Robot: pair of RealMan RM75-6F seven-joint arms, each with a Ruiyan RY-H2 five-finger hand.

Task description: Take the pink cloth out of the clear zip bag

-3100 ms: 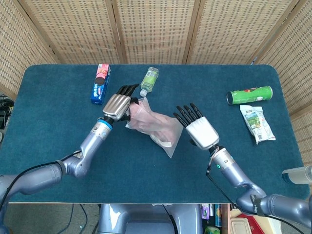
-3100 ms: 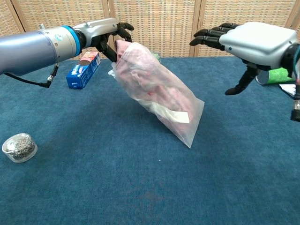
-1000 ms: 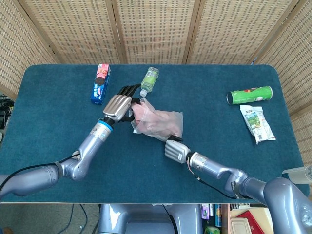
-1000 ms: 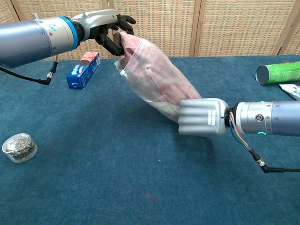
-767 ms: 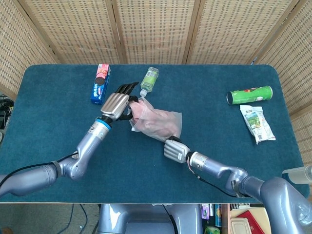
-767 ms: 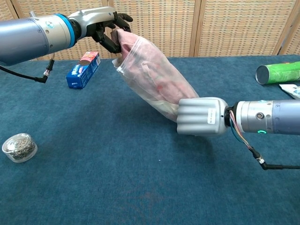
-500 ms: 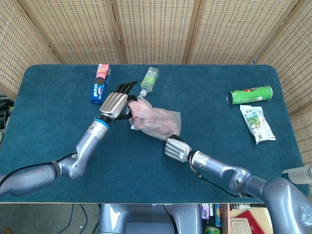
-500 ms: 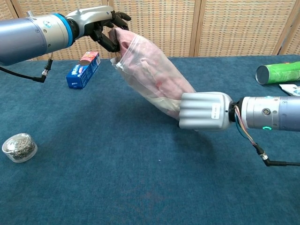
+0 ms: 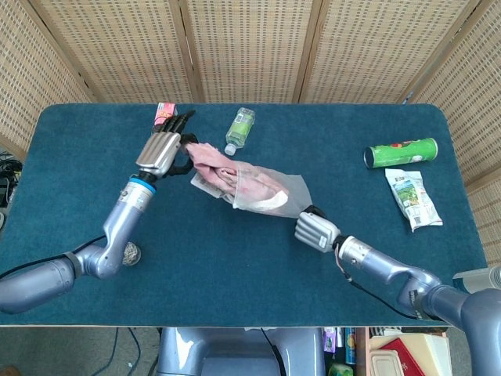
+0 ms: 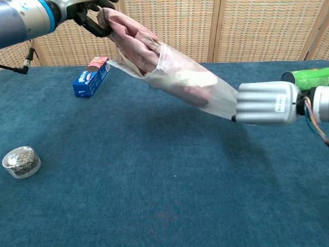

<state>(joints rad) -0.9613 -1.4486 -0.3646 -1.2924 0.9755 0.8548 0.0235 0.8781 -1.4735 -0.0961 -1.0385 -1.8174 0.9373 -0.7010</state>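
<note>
Down at the near edge of the table (image 10: 154,206) sits a little round tin (image 10: 21,161) full of something metallic, not part of this job. Moving in, the right hand (image 10: 264,103) has its fingers curled tight around the bottom end of the clear zip bag (image 10: 203,90), holding it up off the table. Past that, the bag stretches taut on a slant toward the left hand (image 9: 160,149), which pinches the top of the pink cloth (image 10: 131,36). I'd say the job is roughly halfway: a good chunk of cloth is already outside the bag's mouth, but the lower part sits inside the plastic. What's left, by my guess, is pulling the two hands further apart until the cloth slips free. Way at the back are a cookie box (image 10: 91,77), a water bottle (image 9: 239,129) and a green can (image 9: 401,152).
</note>
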